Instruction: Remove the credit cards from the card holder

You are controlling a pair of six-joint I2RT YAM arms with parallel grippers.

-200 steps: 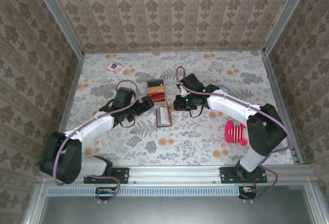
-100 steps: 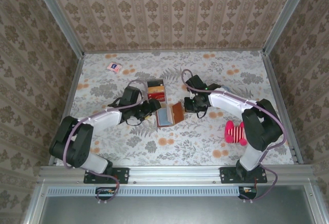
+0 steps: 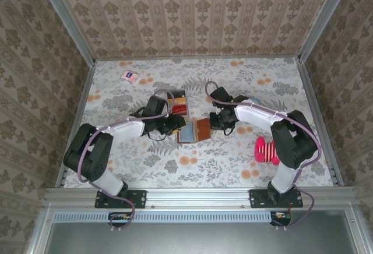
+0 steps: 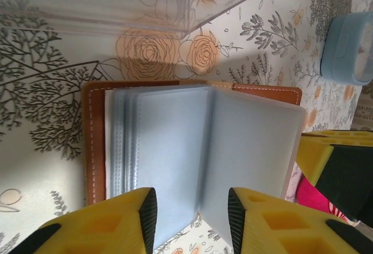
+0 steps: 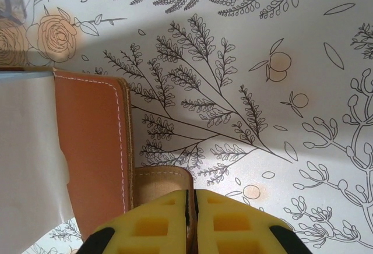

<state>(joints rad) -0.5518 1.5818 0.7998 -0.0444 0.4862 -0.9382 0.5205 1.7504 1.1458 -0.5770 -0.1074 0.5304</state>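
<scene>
While the card holder [image 3: 198, 129] lies open in the middle of the floral table [image 3: 250, 85], its stitched brown leather cover shows frosted grey-blue plastic sleeves [image 4: 175, 143] fanned across it. From the left wrist, those sleeves sit between the blocky yellow fingers of the left claw [image 4: 192, 207], jaws parted either side of the pages (no squeeze visible). The right wrist gives what the overhead misses: the right claw [image 5: 191, 207] clamped tight on a rounded leather tab [image 5: 163, 178] at the cover's edge. Overhead, both arms reach low and inward, meeting at the wallet. A clear rigid tray [image 4: 145, 9] sits just beyond it.
</scene>
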